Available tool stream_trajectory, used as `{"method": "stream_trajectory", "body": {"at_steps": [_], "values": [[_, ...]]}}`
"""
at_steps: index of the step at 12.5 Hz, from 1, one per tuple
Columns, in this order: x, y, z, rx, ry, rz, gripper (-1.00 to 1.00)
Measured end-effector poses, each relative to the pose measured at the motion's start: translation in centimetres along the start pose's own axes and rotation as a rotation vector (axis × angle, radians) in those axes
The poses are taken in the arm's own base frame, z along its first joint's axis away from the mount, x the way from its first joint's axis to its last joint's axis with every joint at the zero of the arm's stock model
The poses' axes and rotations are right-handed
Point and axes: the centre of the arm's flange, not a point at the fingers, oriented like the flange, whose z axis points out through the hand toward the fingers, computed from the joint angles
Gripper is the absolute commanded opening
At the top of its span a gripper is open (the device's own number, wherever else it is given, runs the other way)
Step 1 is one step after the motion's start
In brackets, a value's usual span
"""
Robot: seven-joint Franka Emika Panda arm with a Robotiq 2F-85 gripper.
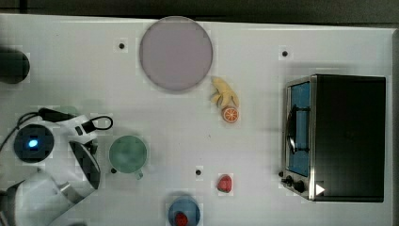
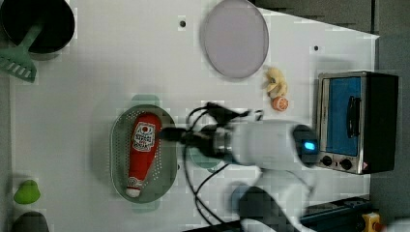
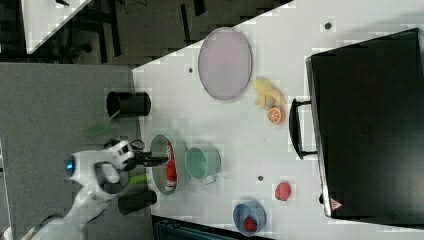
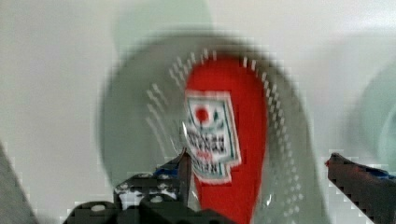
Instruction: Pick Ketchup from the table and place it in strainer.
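The Ketchup (image 2: 142,150), a red bottle with a white label and white cap, lies lengthwise inside the pale green strainer (image 2: 116,150). My gripper (image 2: 167,134) hovers just over the strainer's edge on the left view's right, open and holding nothing. In the wrist view the Ketchup (image 4: 243,102) rests on the perforated base of the strainer (image 4: 135,126). There my gripper (image 4: 259,158) has its dark fingers (image 4: 184,172) spread wide to either side of the bottle. The right view shows the Ketchup (image 3: 171,162) in the strainer (image 3: 159,150) below my gripper (image 3: 157,160).
A green cup (image 1: 128,154) stands beside the arm. Farther off are a greyish-purple plate (image 1: 175,52), a banana (image 1: 225,92) with an orange slice (image 1: 230,114), a strawberry (image 1: 225,183), a blue dish (image 1: 183,213) and a toaster oven (image 1: 339,136). A black pot (image 2: 38,24) holds a green spatula (image 2: 19,63).
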Motion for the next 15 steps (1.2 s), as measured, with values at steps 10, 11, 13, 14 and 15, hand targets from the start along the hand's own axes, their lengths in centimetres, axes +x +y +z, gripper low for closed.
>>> {"method": "stream_trajectory", "body": {"at_steps": [10, 11, 13, 14, 15], "values": [[4.9, 12.9, -35.0, -0.089, 0.223, 0.454, 1.0], [5.7, 15.3, -36.8, -0.079, 0.206, 0.511, 1.0], [7.0, 19.5, -39.3, -0.061, 0.18, 0.602, 1.0], [7.6, 21.6, -40.1, -0.056, 0.181, 0.633, 1.0], [8.3, 23.3, -40.7, -0.051, 0.184, 0.661, 1.0]]}}
